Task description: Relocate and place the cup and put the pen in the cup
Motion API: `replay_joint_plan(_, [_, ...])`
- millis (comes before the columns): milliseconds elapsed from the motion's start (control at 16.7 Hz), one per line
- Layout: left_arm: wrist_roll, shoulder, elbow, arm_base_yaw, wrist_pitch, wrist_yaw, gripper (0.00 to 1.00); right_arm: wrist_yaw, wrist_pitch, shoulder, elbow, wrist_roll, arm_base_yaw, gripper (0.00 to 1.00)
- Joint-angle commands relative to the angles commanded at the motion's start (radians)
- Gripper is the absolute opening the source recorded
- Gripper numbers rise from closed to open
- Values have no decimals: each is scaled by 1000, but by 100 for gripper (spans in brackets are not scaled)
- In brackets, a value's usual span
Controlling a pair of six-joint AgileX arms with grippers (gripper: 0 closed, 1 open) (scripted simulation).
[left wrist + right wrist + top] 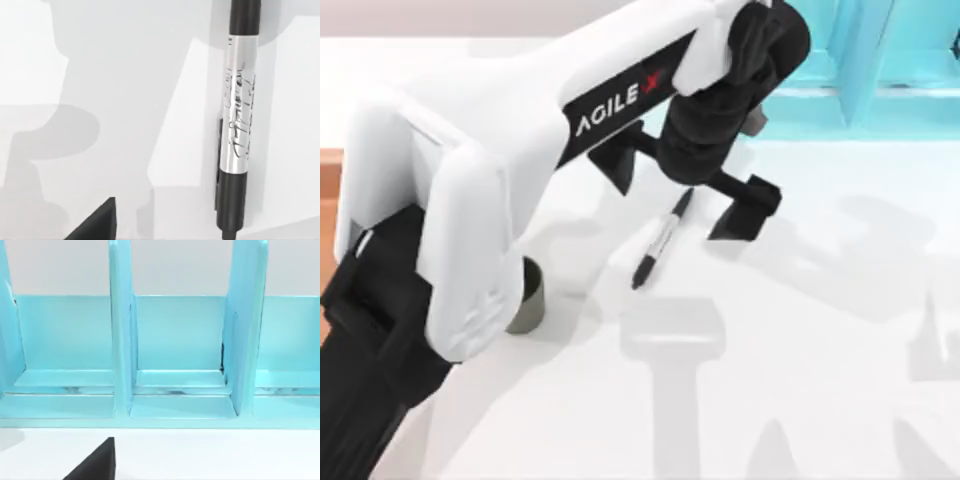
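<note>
The pen [660, 240], black at both ends with a pale grey printed barrel, lies slanted on the white table near the middle. My left gripper [685, 190] hangs open over the pen's far end, one finger on each side and neither touching it. The pen [239, 120] lies flat on the table in the left wrist view, with one black fingertip [97, 225] off to its side. The dark olive cup [528, 300] stands upright to the pen's left, partly hidden under my left arm.
A teal divided rack [880, 60] stands at the table's back right, and its compartments [180, 340] face the right wrist camera. One black finger [97, 465] of my parked right gripper shows well off centre. Table to the right of the pen is bare.
</note>
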Motion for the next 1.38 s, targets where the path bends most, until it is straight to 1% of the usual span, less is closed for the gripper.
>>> replay_joint_plan(360, [3,1,-17,5,15,1,100,0,0,0,0,0,0,100])
replay_joint_plan(900, [45,57,-246,41,316,2,100,0,0,0,0,0,0,100])
replay_joint_plan(1200, [48,65,-267,44,343,2,100,0,0,0,0,0,0,100])
replay_joint_plan(1380, [48,65,-267,44,343,2,77,0,0,0,0,0,0,100])
